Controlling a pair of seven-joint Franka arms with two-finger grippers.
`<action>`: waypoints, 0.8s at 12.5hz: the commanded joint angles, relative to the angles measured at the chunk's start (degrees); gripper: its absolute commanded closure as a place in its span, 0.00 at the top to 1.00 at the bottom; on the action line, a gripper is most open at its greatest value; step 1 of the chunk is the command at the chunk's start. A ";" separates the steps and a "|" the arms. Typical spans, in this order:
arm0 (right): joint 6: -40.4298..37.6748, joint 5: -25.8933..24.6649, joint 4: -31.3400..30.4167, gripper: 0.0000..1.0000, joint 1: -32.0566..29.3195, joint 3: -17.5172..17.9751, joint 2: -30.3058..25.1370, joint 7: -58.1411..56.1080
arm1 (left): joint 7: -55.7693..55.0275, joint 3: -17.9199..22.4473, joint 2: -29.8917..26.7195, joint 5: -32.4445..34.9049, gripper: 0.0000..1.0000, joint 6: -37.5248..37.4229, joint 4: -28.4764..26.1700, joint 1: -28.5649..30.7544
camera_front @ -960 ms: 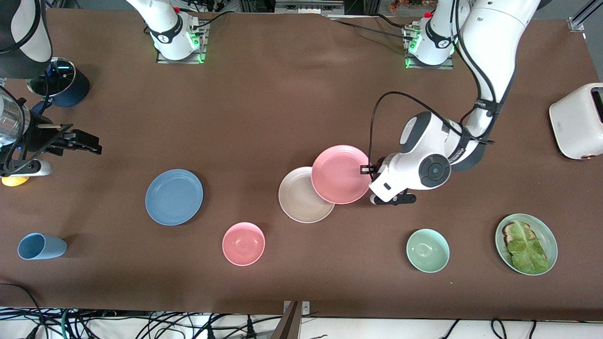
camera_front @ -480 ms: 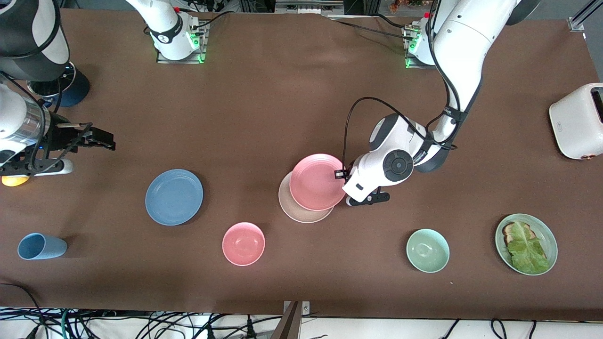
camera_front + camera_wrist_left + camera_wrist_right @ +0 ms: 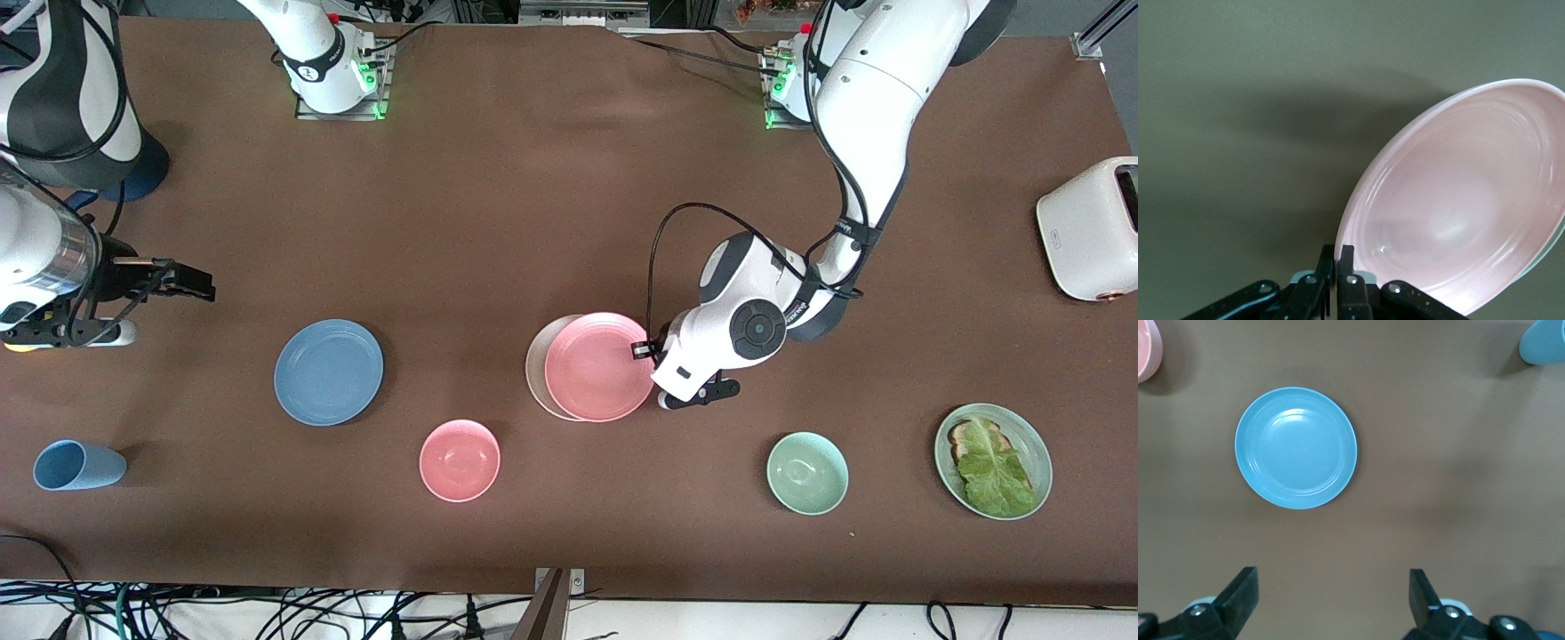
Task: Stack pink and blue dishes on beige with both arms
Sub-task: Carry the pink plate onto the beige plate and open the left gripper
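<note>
No legible writing — pink plate [image 3: 597,366] perhaps unlabelled

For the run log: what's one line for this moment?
left hand: shut on pink plate, over beige plate | right hand: open | blue plate: on table

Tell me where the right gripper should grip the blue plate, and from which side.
Probably by the rim. The blue plate lies flat on the table, with no handle, so only its thin raised edge offers a hold. The open right gripper waits toward the right arm's end; the rim facing that end looks nearest and unobstructed.
</note>
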 commanded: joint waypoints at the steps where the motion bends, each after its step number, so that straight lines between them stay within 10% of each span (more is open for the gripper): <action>1: 5.42 0.07 -4.06 1.00 0.48 -0.42 0.97 -0.88 | -1.79 0.31 2.71 -0.61 0.00 0.50 3.43 -1.03; 2: 9.62 0.07 -7.47 1.00 0.48 -0.42 0.97 -0.97 | -1.62 0.31 2.63 -0.61 0.01 0.51 3.43 -0.94; 5: 21.32 0.07 -16.54 1.00 0.48 -0.42 2.20 -1.41 | -1.27 0.49 2.02 -0.09 1.00 0.16 3.43 -0.50; 10: 34.78 0.16 -18.49 1.00 -0.40 -0.42 10.98 -2.29 | -1.27 0.84 -0.09 1.15 1.00 -2.91 3.43 1.17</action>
